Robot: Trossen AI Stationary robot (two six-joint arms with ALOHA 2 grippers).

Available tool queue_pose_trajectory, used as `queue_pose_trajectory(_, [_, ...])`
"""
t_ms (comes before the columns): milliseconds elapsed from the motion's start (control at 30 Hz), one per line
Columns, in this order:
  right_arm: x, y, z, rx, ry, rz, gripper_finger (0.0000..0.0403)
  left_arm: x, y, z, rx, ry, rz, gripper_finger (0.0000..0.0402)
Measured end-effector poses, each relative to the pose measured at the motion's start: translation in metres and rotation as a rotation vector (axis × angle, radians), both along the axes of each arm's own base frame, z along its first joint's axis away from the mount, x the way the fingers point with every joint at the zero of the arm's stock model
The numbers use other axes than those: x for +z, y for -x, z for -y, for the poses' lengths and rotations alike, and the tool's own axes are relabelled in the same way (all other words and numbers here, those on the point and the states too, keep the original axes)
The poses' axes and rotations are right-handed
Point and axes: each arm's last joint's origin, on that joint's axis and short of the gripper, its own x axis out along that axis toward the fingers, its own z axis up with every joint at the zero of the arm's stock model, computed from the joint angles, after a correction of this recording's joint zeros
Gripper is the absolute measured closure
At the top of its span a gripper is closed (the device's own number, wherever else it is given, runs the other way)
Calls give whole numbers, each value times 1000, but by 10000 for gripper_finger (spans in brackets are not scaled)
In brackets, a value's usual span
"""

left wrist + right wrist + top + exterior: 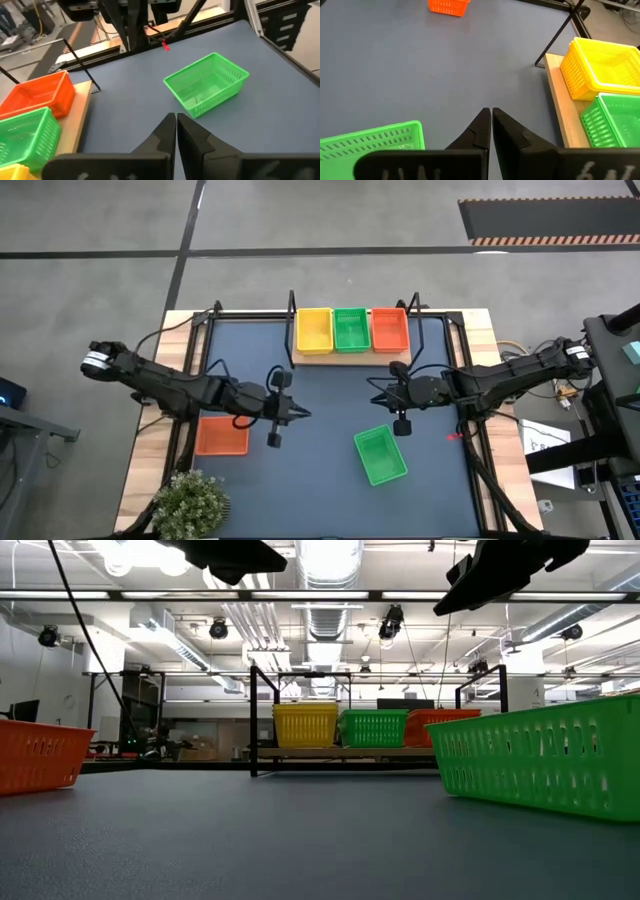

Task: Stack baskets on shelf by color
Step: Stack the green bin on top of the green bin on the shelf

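Baskets, view by view.

High view: three stacks in a row on the shelf (352, 358) at the far edge of the tabletop (330, 470), namely yellow basket stack (314, 329) at left, green basket stack (351, 328) in the middle, red-orange basket stack (390, 330) at right. Two strays on the tabletop: loose green basket (381, 455) near and right of centre, skewed; loose red-orange basket (221, 436) near-left, under the left arm. Left tool (296, 414) and right tool (378, 391) both mid-tabletop, clear of everything, holding nothing.

Low view: loose green basket (540, 760) close at right, loose red-orange basket (42, 756) at left, shelf far behind with all three colours. Walls thin open mesh; probably very light, slightly springy, easy to push along the smooth surface.

Left wrist view: left tool (176, 127) with fingers pressed together, pointed toward the loose green basket (206, 84). Rim thicker than the mesh, so likely the best hold: one finger inside, one outside, mid-way along a long wall.

Right wrist view: right tool (487, 125) likewise pressed together, empty, a corner of the loose green basket (375, 145) just beside it.
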Motion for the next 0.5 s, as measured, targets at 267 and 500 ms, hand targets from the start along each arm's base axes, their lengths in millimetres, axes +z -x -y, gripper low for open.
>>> queue_pose_trajectory(267, [0, 0, -1, 15, -18, -4, 366, 1, -1, 0, -8, -28, 10, 402])
queue_pose_trajectory(500, [-7, 1, -17, 118, -33, 30, 289, 1, -1, 0, -10, -44, 22, 402])
